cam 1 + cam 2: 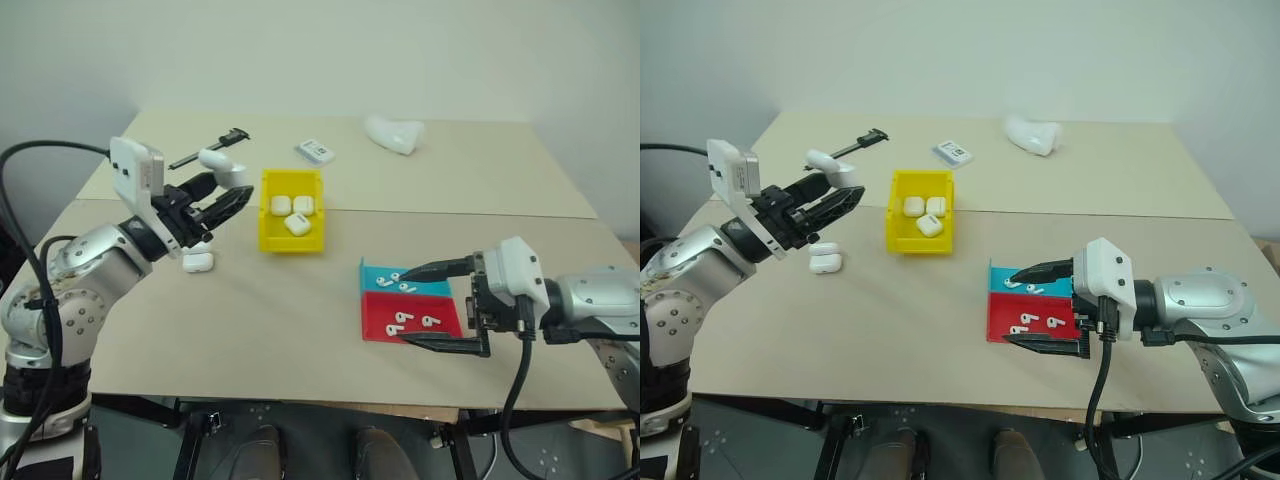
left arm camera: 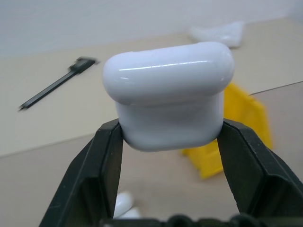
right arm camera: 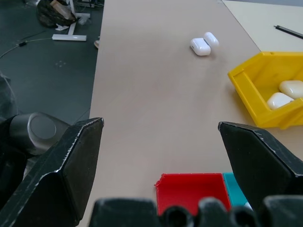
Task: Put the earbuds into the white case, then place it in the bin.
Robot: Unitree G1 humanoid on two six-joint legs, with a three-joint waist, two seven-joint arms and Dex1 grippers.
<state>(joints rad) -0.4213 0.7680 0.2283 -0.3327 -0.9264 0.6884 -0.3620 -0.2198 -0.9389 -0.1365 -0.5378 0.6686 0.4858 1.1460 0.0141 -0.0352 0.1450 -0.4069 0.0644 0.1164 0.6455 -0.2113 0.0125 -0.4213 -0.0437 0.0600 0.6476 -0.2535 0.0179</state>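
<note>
White case (image 2: 169,94) unmarked, clamped in left hand (image 2: 170,137), no readable writing

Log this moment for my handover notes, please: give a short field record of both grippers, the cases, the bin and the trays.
left gripper: shut on a white case, held above the table left of the bin
right gripper: open, empty, around the teal tray and red tray
yellow bin: three white cases inside
loose case: on the table, below the left gripper
earbuds: several lying in the two trays
far side of table: black tool, white-and-grey box, lumpy white object
</note>
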